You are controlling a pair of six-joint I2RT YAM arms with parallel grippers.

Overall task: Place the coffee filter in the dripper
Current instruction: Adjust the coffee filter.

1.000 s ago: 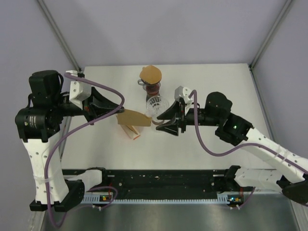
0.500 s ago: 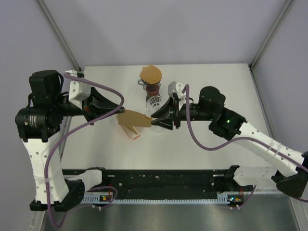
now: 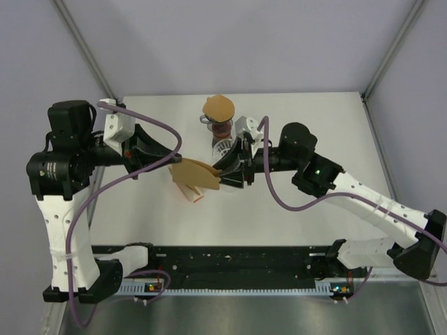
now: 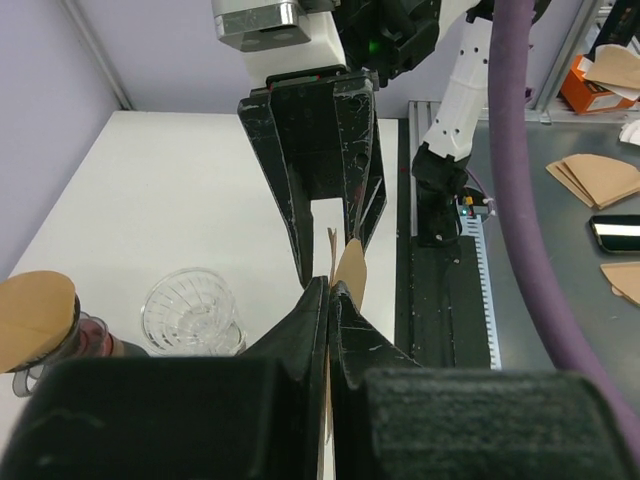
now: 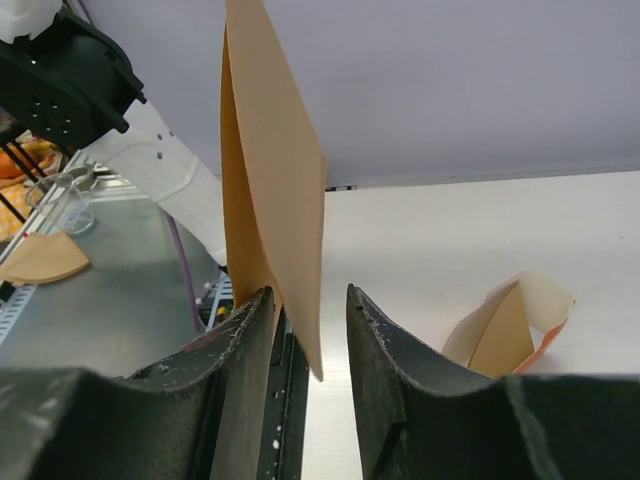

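Jaws of the left gripper squeeze tight on one edge of the brown paper coffee filter. On the right gripper the jaws stand a little apart, with the filter's other edge between them. Paper this thin looks light and floppy, so pinch it gently by the edge. The glass dripper waits on the table beside the jaws.

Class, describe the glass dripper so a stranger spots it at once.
On the white table, find the brown-topped glass vessel at the far middle. The dripper stands on its near side: clear, ribbed and empty, with no brown top.
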